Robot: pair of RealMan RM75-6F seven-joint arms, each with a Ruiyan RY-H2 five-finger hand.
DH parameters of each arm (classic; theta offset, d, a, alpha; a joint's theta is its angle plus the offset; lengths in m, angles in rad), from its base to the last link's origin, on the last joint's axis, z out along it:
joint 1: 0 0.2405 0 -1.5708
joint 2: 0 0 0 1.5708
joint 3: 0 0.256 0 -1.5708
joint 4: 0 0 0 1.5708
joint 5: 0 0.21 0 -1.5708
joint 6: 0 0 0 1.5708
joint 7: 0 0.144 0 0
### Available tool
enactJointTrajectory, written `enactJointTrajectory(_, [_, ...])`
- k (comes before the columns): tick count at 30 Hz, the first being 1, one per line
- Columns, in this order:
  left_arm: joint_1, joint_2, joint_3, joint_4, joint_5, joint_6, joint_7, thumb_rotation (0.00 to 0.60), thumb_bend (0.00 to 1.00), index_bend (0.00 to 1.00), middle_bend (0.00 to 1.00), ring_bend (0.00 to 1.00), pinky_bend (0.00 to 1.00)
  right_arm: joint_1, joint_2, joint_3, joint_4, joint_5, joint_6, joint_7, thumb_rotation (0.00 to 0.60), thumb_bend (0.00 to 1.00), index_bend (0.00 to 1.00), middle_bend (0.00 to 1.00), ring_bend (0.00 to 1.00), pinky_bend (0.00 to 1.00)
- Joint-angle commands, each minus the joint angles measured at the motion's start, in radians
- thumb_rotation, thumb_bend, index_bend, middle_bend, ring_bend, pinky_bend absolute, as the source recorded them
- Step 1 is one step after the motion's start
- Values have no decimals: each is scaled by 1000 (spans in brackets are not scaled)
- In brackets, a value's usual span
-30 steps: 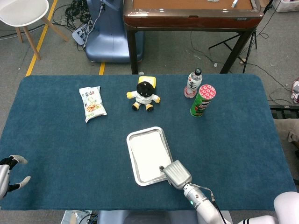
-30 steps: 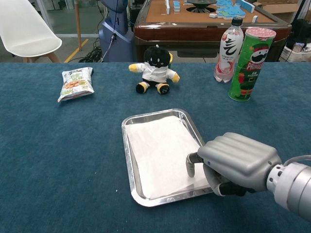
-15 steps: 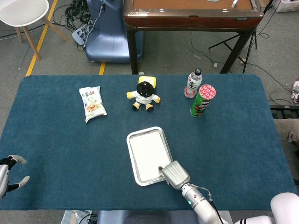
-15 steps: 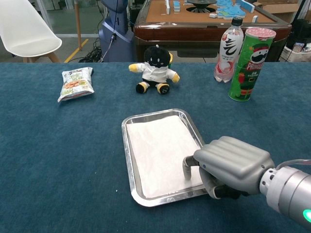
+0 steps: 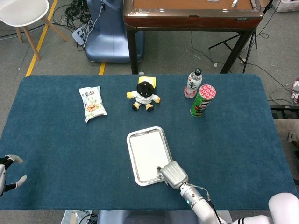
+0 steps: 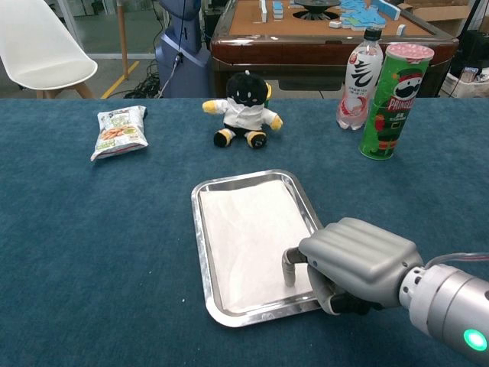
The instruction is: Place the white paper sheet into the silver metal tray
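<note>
The silver metal tray (image 5: 131,158) (image 6: 198,245) lies on the blue cloth in front of me. The white paper sheet (image 5: 147,153) (image 6: 248,229) lies flat inside it. My right hand (image 5: 174,173) (image 6: 355,261) hovers over the tray's near right corner with its fingers curled in. One fingertip (image 6: 289,269) points down and touches the sheet's near right part. Nothing shows in that hand's grasp. My left hand (image 5: 8,170) is at the table's near left edge, fingers apart, holding nothing; only the head view shows it.
At the back of the table stand a plush toy (image 5: 145,94) (image 6: 244,109), a drink bottle (image 5: 193,83) (image 6: 360,69) and a green crisp can (image 5: 202,100) (image 6: 393,90). A snack bag (image 5: 92,103) (image 6: 118,131) lies at the back left. A wooden table stands beyond the far edge.
My right hand has slid a little to the left along the tray's near right corner. The sheet still sits inside the tray. The left hand drifted slightly outward.
</note>
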Motion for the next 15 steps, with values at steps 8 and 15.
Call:
enactJointTrajectory(8, [4,6,-2,-3,-2,5,-8,600,154,425,363,345,493,-2,-9,2,13,-25,-3,23,600,1000,366,1000,1000,1000])
enactJointTrajectory(15, [4,8,-3,-3,-2,5,-9,600,154,425,363,345,493,-5,-9,3,21,-47,-8,47,600,1000,365,1000,1000,1000])
